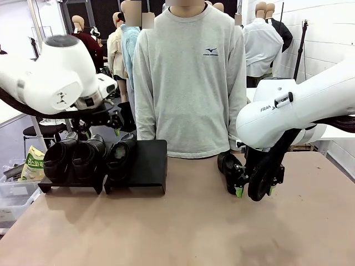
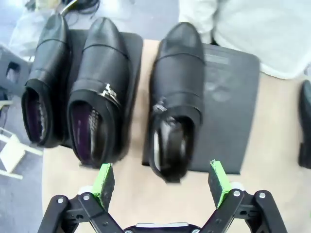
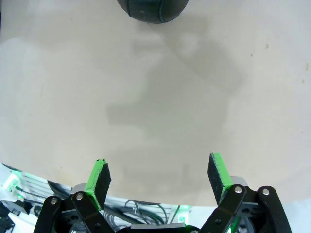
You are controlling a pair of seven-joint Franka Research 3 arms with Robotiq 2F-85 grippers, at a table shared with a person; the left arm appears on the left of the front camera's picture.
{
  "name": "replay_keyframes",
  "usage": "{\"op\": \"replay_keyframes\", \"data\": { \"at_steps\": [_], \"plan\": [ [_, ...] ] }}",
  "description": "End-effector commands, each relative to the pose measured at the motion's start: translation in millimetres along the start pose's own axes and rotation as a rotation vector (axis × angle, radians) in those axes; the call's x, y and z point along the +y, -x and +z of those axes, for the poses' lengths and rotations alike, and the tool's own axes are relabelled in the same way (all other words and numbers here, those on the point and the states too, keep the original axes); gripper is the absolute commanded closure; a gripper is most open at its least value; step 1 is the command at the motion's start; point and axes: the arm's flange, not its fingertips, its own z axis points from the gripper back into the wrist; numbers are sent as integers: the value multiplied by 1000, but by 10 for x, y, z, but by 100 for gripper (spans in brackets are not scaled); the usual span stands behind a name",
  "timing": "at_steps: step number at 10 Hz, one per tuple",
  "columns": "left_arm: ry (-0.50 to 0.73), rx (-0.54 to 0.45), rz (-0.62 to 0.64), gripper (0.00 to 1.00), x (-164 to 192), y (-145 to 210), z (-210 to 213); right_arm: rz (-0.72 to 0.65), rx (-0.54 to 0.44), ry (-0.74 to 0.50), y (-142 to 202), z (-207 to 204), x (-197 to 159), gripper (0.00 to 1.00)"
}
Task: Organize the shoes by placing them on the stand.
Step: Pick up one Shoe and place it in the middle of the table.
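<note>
Three black glossy low-cut shoes [image 1: 89,159] upright on black stand [image 1: 148,166] at table's left: two side by side on left section, third on right section's left edge; fourth shoe [image 1: 228,166] on bare tabletop, well apart to right

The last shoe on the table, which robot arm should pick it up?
Probably the right arm. Its open fingers hang just beside the lone shoe on the table. The left arm's open fingers are over the stand, above the three shoes already placed.
</note>
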Motion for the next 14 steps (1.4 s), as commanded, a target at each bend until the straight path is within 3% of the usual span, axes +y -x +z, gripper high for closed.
{"op": "replay_keyframes", "data": {
  "at_steps": [1,3,6,7,8,11,14],
  "plan": [
    [91,51,-10,0,-90,388,181,3,3,19,-34,5,-15,0],
    [86,235,-104,0,-313,677,209,18,27,32,-243,127,-108,0],
    [112,506,-249,0,-482,1002,40,140,16,-62,-914,345,-190,0],
    [152,512,-275,0,-510,1027,8,165,6,-80,-1092,410,-144,0],
    [109,437,-207,0,-543,1138,6,182,24,-97,-1249,456,-69,0],
    [109,437,-207,0,-543,1138,6,210,61,-33,-1603,493,347,0],
    [109,437,-207,0,-543,1138,6,61,82,37,-1860,197,713,0]
  ]
}}
